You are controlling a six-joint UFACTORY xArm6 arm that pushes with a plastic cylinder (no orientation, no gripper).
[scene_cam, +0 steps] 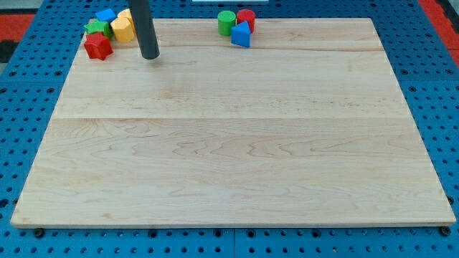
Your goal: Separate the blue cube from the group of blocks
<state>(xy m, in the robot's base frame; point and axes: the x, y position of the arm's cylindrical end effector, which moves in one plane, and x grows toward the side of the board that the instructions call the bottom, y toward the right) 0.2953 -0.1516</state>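
- Rod tip rests on the desk, lower right of the top-left cluster; no jaws exist to open or close.
- Blue cube sits at the cluster's far top edge.
- Yellow block, green block and red star crowd around it.
- Green cylinder, red cylinder and blue wedge stand well apart, rightward.

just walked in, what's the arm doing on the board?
My tip rests on the wooden board near the view's top left, just right of a cluster: blue cube, green block, red star and yellow blocks. The blue cube sits at the cluster's far side, not yet separated. A second group, green cylinder, red cylinder and blue wedge, sits at top centre.
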